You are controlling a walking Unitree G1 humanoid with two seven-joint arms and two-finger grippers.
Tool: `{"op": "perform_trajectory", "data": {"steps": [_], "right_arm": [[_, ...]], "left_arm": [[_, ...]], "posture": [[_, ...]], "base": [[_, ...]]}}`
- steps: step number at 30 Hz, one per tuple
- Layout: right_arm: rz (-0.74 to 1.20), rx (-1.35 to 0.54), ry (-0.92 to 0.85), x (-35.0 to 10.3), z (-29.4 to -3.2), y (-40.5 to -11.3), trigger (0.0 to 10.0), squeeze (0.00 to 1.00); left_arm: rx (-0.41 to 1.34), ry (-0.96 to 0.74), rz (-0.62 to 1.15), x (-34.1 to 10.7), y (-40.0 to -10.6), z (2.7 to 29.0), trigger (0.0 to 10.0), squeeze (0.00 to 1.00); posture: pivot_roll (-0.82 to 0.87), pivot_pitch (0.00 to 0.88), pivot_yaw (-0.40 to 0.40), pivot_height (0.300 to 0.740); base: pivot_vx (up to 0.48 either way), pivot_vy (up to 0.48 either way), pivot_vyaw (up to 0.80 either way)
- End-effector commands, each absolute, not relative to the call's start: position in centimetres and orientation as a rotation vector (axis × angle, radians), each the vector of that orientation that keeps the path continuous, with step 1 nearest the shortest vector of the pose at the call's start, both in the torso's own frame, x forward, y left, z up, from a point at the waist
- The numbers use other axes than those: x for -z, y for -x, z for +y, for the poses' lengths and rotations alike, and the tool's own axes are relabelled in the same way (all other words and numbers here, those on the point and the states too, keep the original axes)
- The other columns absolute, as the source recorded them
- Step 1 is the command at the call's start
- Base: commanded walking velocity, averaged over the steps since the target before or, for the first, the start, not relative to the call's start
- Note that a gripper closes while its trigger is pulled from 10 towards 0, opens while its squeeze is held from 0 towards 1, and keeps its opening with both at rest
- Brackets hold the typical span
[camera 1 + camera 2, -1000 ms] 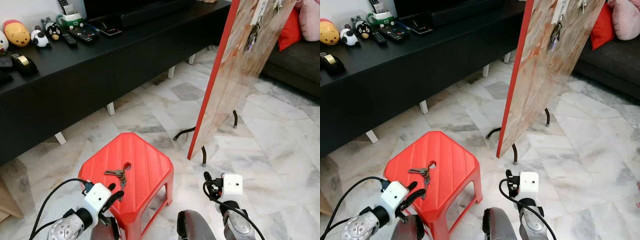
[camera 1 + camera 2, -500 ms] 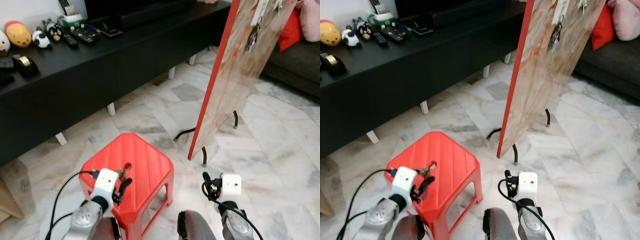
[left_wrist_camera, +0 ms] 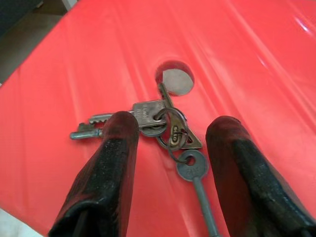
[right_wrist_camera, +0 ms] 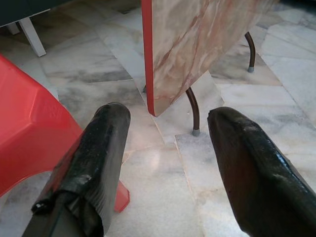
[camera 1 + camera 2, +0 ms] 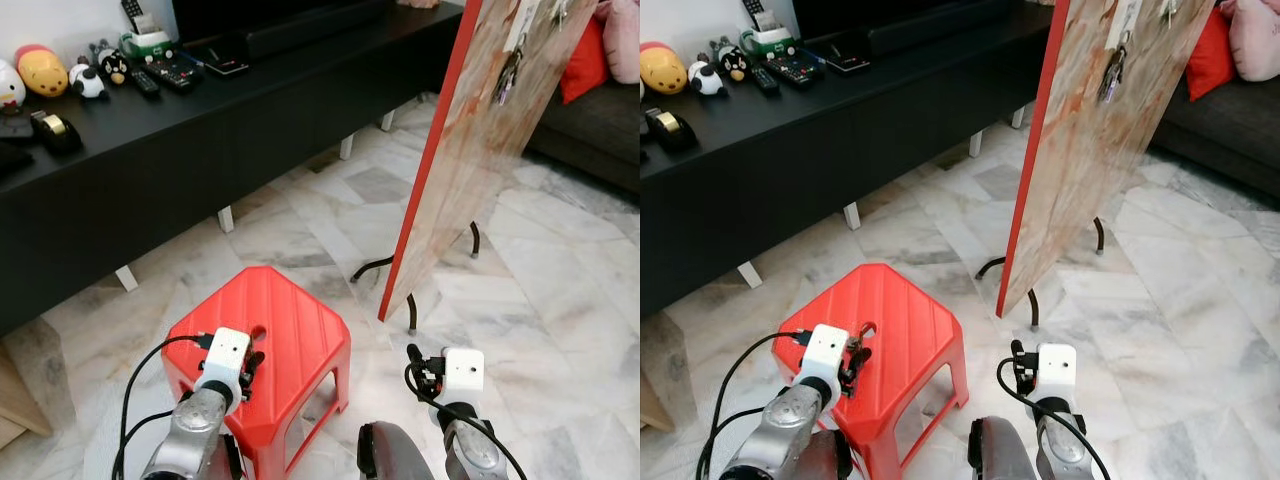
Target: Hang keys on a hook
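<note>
A bunch of keys (image 3: 165,129) on a ring lies on top of the red plastic stool (image 5: 290,300), just beside its round hole. My left gripper (image 3: 173,126) is open and low over the stool top, one black finger on each side of the keys, not closed on them. In the eye views the left gripper (image 5: 250,365) covers the keys. To the right a marble-patterned board (image 5: 480,150) with a red edge leans on a black stand; another key bunch (image 5: 507,72) hangs near its top. My right gripper (image 4: 165,116) is open, well above the floor.
A long black TV bench (image 5: 150,140) with remotes and small toys runs behind the stool. A dark sofa with a red cushion (image 5: 588,60) stands at the far right. Marble floor lies between the stool and the board's stand legs (image 5: 410,310).
My left gripper has moved from the stool's near-left corner up over its top, and its open fingers now straddle the keys. The right arm has stayed put.
</note>
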State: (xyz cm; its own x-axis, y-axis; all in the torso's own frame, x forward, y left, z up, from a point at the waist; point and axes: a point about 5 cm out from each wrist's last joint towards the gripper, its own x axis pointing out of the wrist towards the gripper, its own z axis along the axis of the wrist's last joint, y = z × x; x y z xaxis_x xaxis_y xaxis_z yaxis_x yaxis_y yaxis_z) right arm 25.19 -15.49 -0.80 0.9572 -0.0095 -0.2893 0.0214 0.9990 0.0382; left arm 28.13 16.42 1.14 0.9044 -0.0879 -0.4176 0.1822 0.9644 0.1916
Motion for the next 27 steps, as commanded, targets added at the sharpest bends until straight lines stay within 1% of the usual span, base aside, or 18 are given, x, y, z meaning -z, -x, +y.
{"op": "perform_trajectory", "data": {"steps": [1, 9, 10, 11, 12, 13, 14, 15, 27], "right_arm": [[0.296, 0.047, -0.051, 1.0, -16.1, -24.9, 10.0, 0.0], [0.301, 0.057, -0.049, 1.2, -16.3, -24.6, 10.0, 0.0], [0.301, 0.057, -0.049, 1.2, -16.3, -24.6, 10.0, 0.0], [0.301, 0.057, -0.05, 1.2, -16.3, -24.7, 10.0, 0.0], [0.301, 0.056, -0.05, 1.2, -16.3, -24.7, 10.0, 0.0], [0.302, 0.056, -0.051, 1.1, -16.2, -24.8, 10.0, 0.0], [0.302, 0.056, -0.052, 1.1, -16.2, -24.8, 10.0, 0.0], [0.301, 0.055, -0.052, 1.1, -16.2, -24.8, 10.0, 0.0], [0.302, 0.059, -0.051, 1.2, -16.3, -24.8, 10.0, 0.0]], "left_arm": [[0.126, -0.243, 0.453, -0.8, -28.2, 16.2, 10.0, 0.0], [0.084, -0.275, 0.487, -0.4, -28.7, 15.9, 10.0, 0.0], [0.092, -0.272, 0.491, -0.4, -28.8, 15.7, 9.3, 0.0], [0.097, -0.269, 0.495, -0.3, -28.9, 15.6, 7.3, 0.0], [0.101, -0.268, 0.498, -0.3, -28.9, 15.4, 4.6, 0.0], [0.101, -0.27, 0.502, -0.2, -29.0, 15.3, 3.6, 0.0], [0.101, -0.271, 0.504, -0.2, -29.0, 15.3, 0.7, 0.0], [0.099, -0.273, 0.507, -0.2, -29.0, 15.3, 0.0, 0.0], [0.049, -0.315, 0.488, -0.4, -29.3, 16.2, 0.0, 0.0]], "posture": [[-0.01, 0.07, -0.086, 0.6], [-0.01, 0.075, -0.084, 0.6], [-0.01, 0.075, -0.084, 0.6], [-0.01, 0.075, -0.084, 0.6], [-0.01, 0.075, -0.084, 0.6], [-0.01, 0.075, -0.084, 0.6], [-0.01, 0.075, -0.082, 0.6], [-0.01, 0.075, -0.082, 0.6], [-0.01, 0.074, -0.083, 0.6]], "base": [[0.0, 0.0, 0.0], [0.0, 0.0, 0.0], [0.0, 0.0, 0.0], [0.0, 0.0, 0.0], [0.0, 0.0, 0.0], [0.0, 0.0, 0.0], [0.0, 0.0, 0.0], [0.0, 0.0, 0.0], [0.0, 0.0, 0.0]]}}
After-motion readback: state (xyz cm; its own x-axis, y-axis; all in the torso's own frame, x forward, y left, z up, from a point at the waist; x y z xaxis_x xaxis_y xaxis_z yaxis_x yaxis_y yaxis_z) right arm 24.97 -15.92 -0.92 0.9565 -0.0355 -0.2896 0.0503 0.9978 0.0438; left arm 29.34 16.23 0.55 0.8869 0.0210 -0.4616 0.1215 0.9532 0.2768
